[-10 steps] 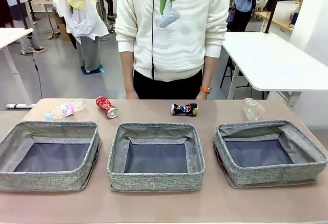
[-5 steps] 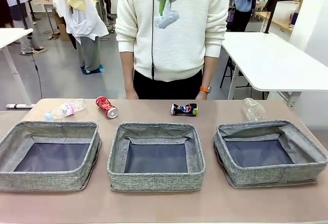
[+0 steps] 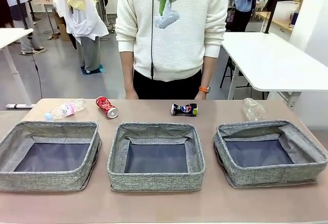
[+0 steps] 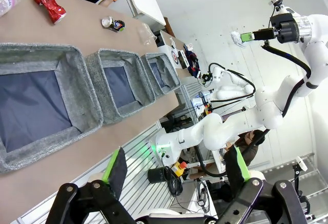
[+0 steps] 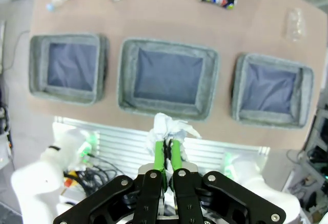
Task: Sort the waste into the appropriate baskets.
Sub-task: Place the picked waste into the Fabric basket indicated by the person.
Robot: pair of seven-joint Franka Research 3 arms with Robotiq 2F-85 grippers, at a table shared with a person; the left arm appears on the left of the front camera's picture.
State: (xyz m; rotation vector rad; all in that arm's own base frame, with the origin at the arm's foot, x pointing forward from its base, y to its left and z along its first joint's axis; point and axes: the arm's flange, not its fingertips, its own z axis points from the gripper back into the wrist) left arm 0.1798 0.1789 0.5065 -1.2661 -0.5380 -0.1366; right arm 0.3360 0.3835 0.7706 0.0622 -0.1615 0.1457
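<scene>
front: right gripper [image 3: 163, 1], high above the middle basket [image 3: 156, 129], pinched the paper ball [image 3: 167, 19]; red can [image 3: 106, 106], blue can [image 3: 184, 109], bottle [image 3: 65, 109] and cup [image 3: 253, 109] lay beyond that basket. left wrist: left gripper [image 4: 177, 165] stood spread. right wrist: ball overlapped that basket's near wall.

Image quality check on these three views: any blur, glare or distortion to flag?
Front view: even light, sharp; clear cup reads faint. Left wrist view: rolled sideways, wide-angle stretch, bright white wall. Right wrist view: soft overall; paper ball in the shut right hand nearly washed out.
</scene>
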